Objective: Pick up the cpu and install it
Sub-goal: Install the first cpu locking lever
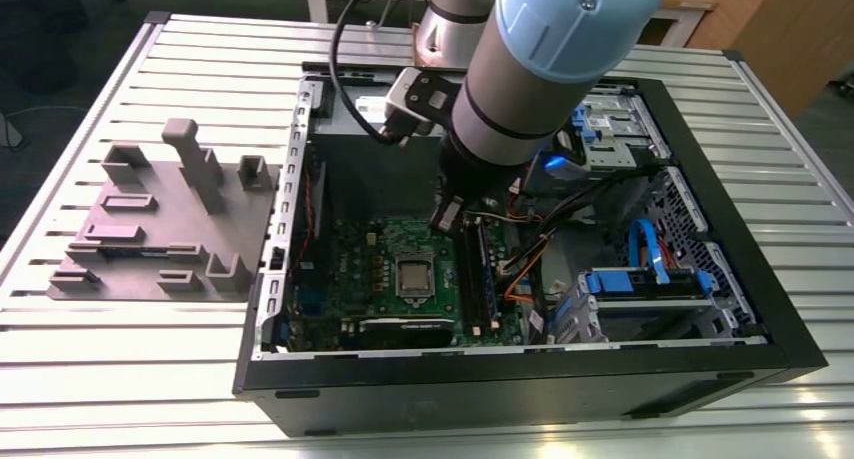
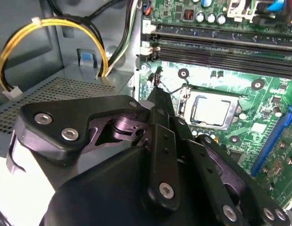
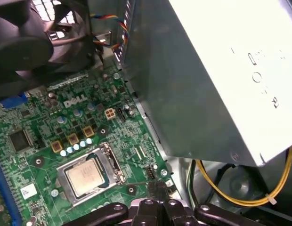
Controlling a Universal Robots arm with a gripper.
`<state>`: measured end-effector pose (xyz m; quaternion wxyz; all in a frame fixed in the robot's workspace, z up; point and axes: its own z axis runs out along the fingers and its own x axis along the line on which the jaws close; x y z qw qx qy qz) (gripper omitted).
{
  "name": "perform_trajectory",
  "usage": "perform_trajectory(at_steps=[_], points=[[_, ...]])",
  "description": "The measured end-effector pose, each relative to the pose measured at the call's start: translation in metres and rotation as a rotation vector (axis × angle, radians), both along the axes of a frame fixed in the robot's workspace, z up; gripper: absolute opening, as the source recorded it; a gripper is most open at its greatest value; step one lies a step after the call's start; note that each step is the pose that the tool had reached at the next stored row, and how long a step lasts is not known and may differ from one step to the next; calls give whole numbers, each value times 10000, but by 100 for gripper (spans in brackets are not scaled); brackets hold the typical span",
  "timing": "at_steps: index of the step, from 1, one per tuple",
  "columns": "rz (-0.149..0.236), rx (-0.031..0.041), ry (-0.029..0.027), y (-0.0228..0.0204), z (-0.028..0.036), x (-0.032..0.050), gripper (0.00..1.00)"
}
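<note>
Open computer case (image 1: 534, 384) lies on slatted table (image 1: 134, 379). Arm reaches in from above. Gripper (image 1: 447, 217) hangs over the green motherboard (image 1: 350, 269), beside the grey power supply box (image 3: 207, 70). Fingers drawn together to a narrow tip in both wrist views, nothing between them. The cpu (image 3: 85, 176) lies flat inside the silver-framed socket (image 3: 113, 165), silver top up, low-centre in the exterior view and just apart from the fingertips. Grey moulded plate (image 1: 147, 229) sits outside the case, on the exterior view's left.

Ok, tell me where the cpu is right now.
The cpu sits in the silver-framed socket on the green motherboard inside the open computer case, on the exterior view's left of the memory slots.
</note>
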<state>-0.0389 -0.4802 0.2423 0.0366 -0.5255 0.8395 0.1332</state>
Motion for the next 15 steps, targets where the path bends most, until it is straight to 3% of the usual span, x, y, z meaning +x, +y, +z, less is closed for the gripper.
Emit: perform_trajectory(at_steps=[10,15], points=[[103,55,-1,100,-40,28,11],[377,61,0,111,-67,27,11]])
